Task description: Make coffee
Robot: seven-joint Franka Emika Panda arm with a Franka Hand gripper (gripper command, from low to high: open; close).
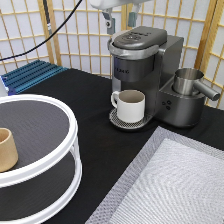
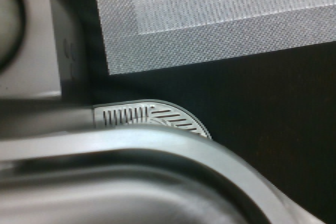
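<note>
Gripper poised open and empty above the closed coffee machine.

In the exterior view, the two-finger gripper [image 1: 119, 20] is seen at the top, just above the lid of the grey single-serve coffee machine [image 1: 142, 70], fingers spread apart with nothing between them. A cream-white handled mug [image 1: 130, 105] is set on the drip tray [image 1: 116, 120]. In the wrist view, the machine's lid fills the lower left of the picture, with the drip tray's grille [image 2: 150, 116] just above it. The coffee pod is shown nowhere, so its place and axis cannot be told. A risk is judged: a fingertip could be caught on the lid.
</note>
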